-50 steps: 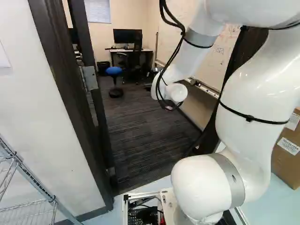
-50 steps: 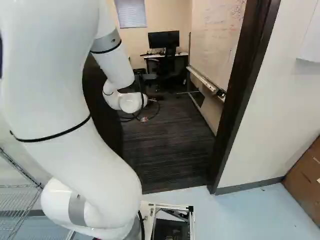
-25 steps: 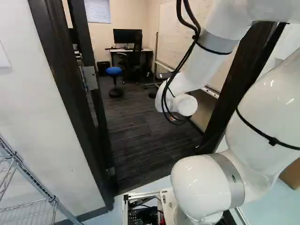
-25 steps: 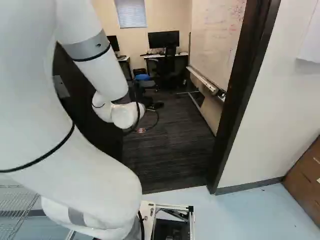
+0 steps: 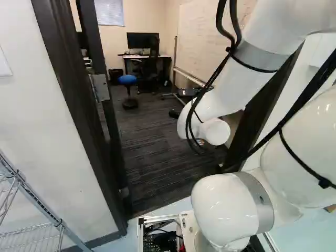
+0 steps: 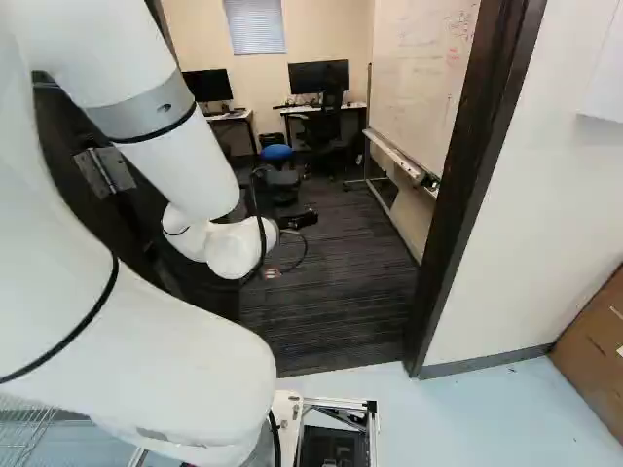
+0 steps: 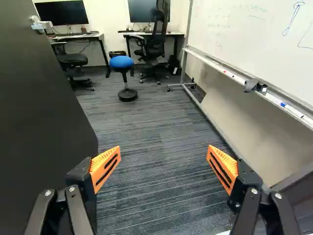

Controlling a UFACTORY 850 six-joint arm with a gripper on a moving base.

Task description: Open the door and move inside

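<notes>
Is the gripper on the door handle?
No, the gripper stands wide open, with the door handle away from both fingers.

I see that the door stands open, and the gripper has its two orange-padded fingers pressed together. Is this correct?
Not quite: the door stands open, but the wrist view shows the gripper with its two orange-padded fingers spread wide apart.

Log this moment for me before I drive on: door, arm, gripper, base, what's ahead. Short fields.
Door: open, swung into the room
Arm: reaching through the doorway
Gripper: open, nothing between its pads
Under gripper: dark striped carpet
Base: on the pale floor, outside the doorway
Ahead: blue stool, then desks with monitors
Opposite the door: whiteboard
Still to do: bring the base inside
</notes>
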